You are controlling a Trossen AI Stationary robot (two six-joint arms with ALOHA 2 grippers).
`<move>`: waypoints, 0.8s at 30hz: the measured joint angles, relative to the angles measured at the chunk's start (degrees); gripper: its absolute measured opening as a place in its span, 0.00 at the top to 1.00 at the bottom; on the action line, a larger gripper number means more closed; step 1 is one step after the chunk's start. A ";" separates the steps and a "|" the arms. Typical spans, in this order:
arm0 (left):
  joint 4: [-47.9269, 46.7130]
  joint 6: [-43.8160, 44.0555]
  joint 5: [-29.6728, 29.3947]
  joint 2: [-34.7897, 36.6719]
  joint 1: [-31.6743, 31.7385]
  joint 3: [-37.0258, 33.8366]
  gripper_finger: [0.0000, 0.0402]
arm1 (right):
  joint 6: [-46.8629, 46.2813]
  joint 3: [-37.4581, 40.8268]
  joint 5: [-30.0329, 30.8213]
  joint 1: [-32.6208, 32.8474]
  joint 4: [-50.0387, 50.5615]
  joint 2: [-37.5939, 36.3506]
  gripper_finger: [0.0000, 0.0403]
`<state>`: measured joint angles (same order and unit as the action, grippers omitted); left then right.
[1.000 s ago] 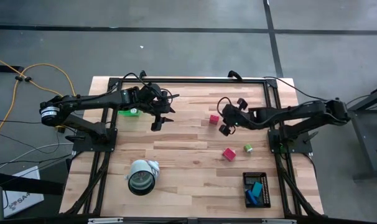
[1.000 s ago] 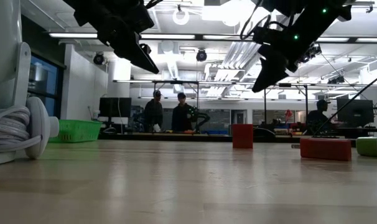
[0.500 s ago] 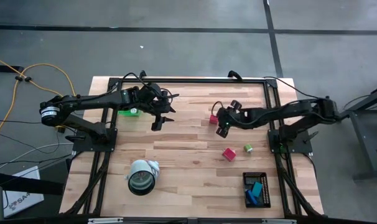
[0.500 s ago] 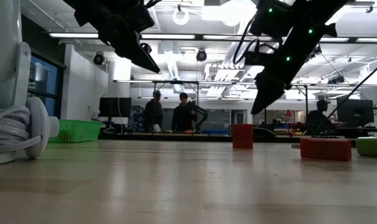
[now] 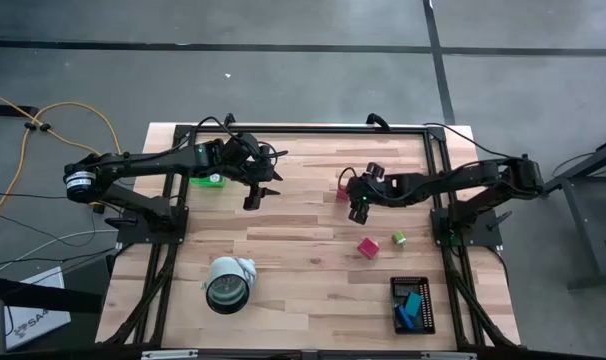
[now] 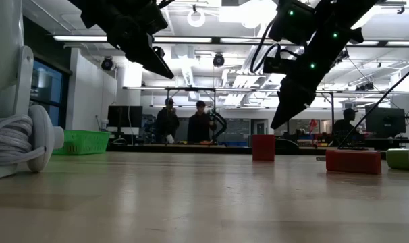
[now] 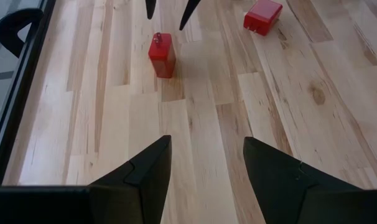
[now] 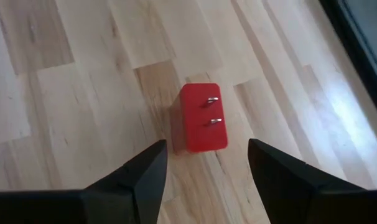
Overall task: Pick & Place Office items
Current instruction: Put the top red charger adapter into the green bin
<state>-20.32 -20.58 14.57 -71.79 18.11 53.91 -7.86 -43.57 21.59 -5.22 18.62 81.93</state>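
Observation:
A red block (image 8: 201,118) with two small metal prongs lies on the wooden table (image 5: 303,225), right of centre. My right gripper (image 5: 355,206) hangs open just above and beside it, touching nothing; in the low view its tip (image 6: 277,124) is clear of the block (image 6: 262,146). A second red block (image 5: 367,246) and a green cube (image 5: 398,238) lie nearer the front. My left gripper (image 5: 251,200) waits open in the air left of centre (image 7: 206,152).
A black tray (image 5: 413,305) holding blue and teal bits sits at the front right. A green tray (image 5: 208,180) stands under the left arm. A white-and-grey canister with a wound-up cord stands at the front left. Bare wood spans the middle. People stand in the room behind (image 6: 191,125).
My right gripper has sunk toward the table and edged left, closer to the pronged red block, with its wrist rolling a little. The blocks and my left arm have kept still.

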 joint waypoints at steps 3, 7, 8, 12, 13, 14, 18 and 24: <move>0.00 0.00 0.00 0.00 0.00 0.00 0.52 | 0.02 0.02 -1.88 -0.58 0.01 0.00 0.47; 0.00 0.00 0.00 0.00 -0.01 0.00 0.52 | 0.37 0.02 -1.04 -0.73 -0.45 0.56 0.46; 0.00 0.00 0.00 0.00 0.00 0.00 0.52 | 0.42 0.02 -1.00 -0.86 -0.64 0.91 0.46; 0.06 0.00 -0.01 0.00 0.00 0.00 0.52 | 0.53 0.07 -2.14 -1.97 -2.28 3.44 0.46; 0.07 0.00 0.00 0.00 0.00 0.00 0.52 | 0.60 0.07 -2.12 -2.21 -2.44 4.06 0.46; 0.10 0.00 0.00 0.00 0.00 0.00 0.52 | 0.63 0.15 -2.16 -2.57 -2.24 4.56 0.46; 0.27 0.00 -0.01 0.00 0.00 0.00 0.52 | 1.58 0.04 -3.74 -4.51 -4.97 5.75 0.46; 0.29 0.00 -0.02 0.00 0.00 0.00 0.52 | 3.80 0.08 -7.22 -6.47 -7.74 6.59 0.46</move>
<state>-20.03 -20.58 14.55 -71.79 18.11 53.91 -4.05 -43.50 14.36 -11.69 10.88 88.52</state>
